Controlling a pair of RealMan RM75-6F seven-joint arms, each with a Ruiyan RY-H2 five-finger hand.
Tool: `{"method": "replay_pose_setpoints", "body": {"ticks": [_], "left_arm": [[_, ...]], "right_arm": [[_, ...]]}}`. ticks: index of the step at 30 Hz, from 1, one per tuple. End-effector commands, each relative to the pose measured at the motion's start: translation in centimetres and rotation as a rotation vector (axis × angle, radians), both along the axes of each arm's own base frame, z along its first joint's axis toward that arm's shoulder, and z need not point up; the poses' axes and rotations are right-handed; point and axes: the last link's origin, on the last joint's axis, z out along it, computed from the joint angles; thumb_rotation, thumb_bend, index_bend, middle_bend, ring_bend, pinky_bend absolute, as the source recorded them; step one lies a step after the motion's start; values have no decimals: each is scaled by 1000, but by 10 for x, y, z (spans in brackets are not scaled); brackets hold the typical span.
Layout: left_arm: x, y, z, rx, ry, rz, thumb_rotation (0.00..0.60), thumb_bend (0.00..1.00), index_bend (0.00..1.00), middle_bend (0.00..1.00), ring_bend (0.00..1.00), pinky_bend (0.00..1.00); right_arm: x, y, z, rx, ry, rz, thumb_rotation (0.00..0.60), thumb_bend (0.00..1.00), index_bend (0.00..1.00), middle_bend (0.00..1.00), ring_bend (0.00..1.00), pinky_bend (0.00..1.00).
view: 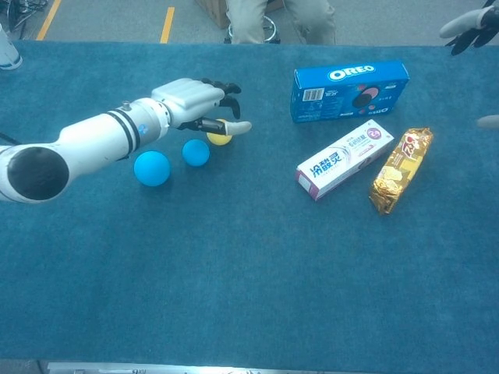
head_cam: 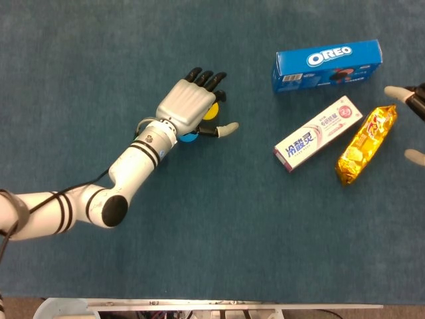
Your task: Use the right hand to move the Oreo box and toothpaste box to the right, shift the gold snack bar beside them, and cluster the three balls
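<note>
The blue Oreo box [head_cam: 329, 64] [view: 351, 91] lies at the far right. Just nearer lies the white toothpaste box [head_cam: 319, 133] [view: 343, 160], with the gold snack bar [head_cam: 366, 145] [view: 400, 170] to its right. My right hand [head_cam: 417, 101] [view: 472, 27] shows only at the right edge, fingers spread and holding nothing. My left hand [head_cam: 189, 103] [view: 195, 99] hovers palm down over the yellow ball [head_cam: 210, 111] [view: 220, 137], thumb out. A small blue ball [head_cam: 189, 137] [view: 196, 152] and a larger blue ball [view: 151, 167] sit close by; the arm hides the larger one in the head view.
Blue cloth covers the table [head_cam: 219, 252]. My left forearm [head_cam: 133, 166] crosses the left side. A seated person's legs [view: 281, 15] show beyond the far table edge.
</note>
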Motion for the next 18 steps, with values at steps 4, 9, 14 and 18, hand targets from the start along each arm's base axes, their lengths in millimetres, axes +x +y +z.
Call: {"method": "replay_pose_setpoints", "body": {"ticks": [4,9,14,18], "left_arm": [[-3,5,-15,2,33,22,9,175,226,0,0,0],[-9,6,-20,0,69,33,8,175,226,0,0,0],[-17,5,-12,10,101,27,9,176,226,0,0,0],[-25,2,0,19,131,15,9,175,227,0,0,0]], "right_arm": [[-2,0,0,-2,-1,-7,600,0,196,334,288,529],[-4,1,1,-9,-2,-14,600,0,196,335,288,529],[-4,1,2,-12,-6,-12,600,0,196,334,288,529],[-3,1,2,-13,-11,-7,600,0,196,334,288,529]]}}
